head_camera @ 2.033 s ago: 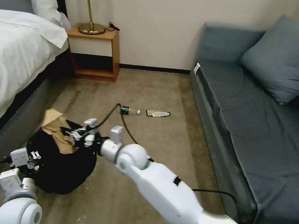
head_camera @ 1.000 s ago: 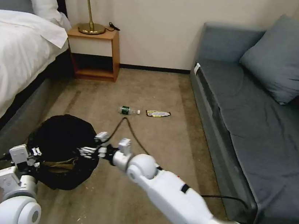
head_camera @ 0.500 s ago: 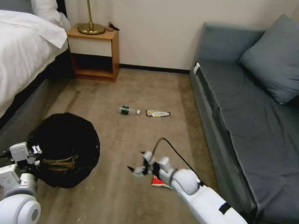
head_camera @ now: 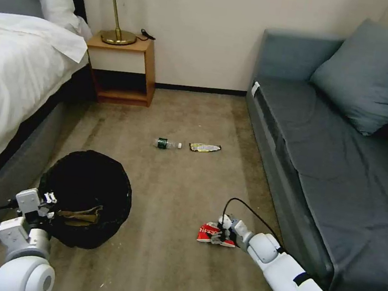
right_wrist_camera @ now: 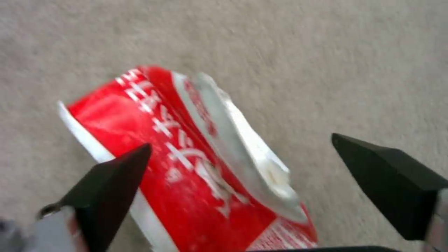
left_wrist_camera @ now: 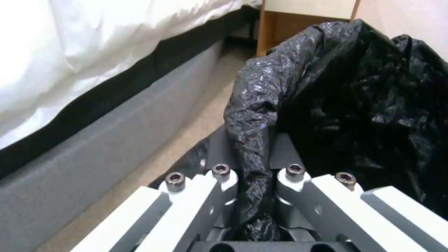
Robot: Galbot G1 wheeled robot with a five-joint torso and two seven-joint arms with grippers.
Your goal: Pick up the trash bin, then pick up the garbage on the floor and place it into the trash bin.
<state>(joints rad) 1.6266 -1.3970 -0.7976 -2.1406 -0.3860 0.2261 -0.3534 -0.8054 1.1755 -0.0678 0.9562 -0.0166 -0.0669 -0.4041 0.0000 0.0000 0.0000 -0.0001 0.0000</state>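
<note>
Right end effector (head_camera: 218,235) low over the carpet, fingers (right_wrist_camera: 110,182) spread wide and straddling the flattened red-and-white packet (head_camera: 210,234); one finger overlaps the packet's edge in the wrist view, contact not certain.

Left end effector (head_camera: 42,204) clamped narrow on a fold of the black bag at the trash bin (head_camera: 85,196) rim, pinching the plastic between its fingers (left_wrist_camera: 219,175). Bin sits by the bed (head_camera: 12,74).

Count: one bin; one crumpled brown paper bag (head_camera: 77,215) inside it; three litter pieces on the floor, namely one packet, one clear bottle (head_camera: 166,144) with green label, one yellow-silver wrapper (head_camera: 205,147) just beside the bottle, well ahead.
</note>
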